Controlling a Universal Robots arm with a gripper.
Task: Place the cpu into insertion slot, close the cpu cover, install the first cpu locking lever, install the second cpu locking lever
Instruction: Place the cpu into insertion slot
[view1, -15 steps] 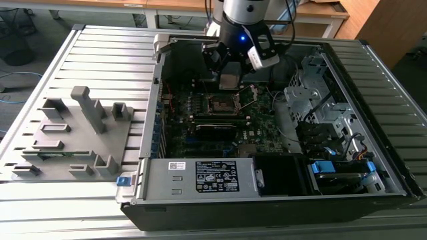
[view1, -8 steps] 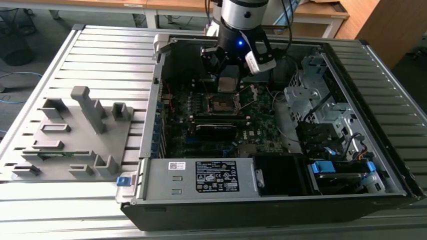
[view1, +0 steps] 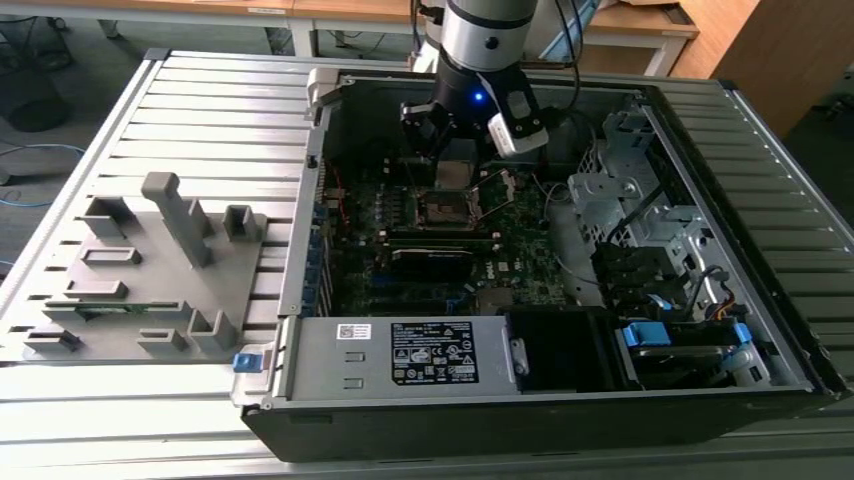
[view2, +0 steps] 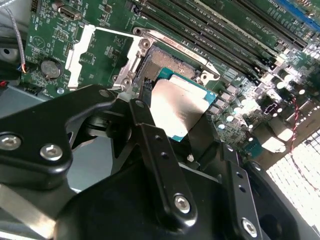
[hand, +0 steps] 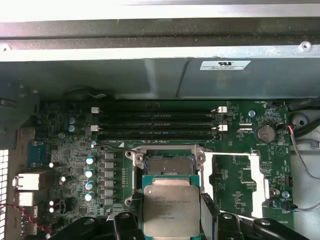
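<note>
1. Black linkage of the gripper (view2: 176, 117) sits closest in the second wrist view. Its jaws are drawn in to the chip's width and clamp opposite edges of the cpu (view2: 181, 107), grey metal top showing. The cpu hangs tilted over one side of the insertion slot (view2: 167, 62), whose dark bed lies bare beyond it. The cpu cover (view2: 76, 55) is swung open just beside the slot, with green board visible through its window.
2. In the first wrist view the gripper (hand: 171, 216) pinches the cpu (hand: 171, 202) on two sides. The chip overlaps one edge of the insertion slot (hand: 169, 164); whether they touch cannot be told. The cpu cover (hand: 255, 185) lies flipped open alongside. Long memory slots (hand: 157, 125) run beyond the slot.
3. In the exterior view the arm (view1: 487, 30) reaches down into the open computer case (view1: 304, 230). The gripper (view1: 455, 165) holds the cpu (view1: 455, 177) just above the insertion slot (view1: 447, 208). A labelled power supply box (view1: 427, 352) occupies the case's near end, and a grey fixture (view1: 160, 260) rests on the table (view1: 200, 90) at the exterior view's left.
</note>
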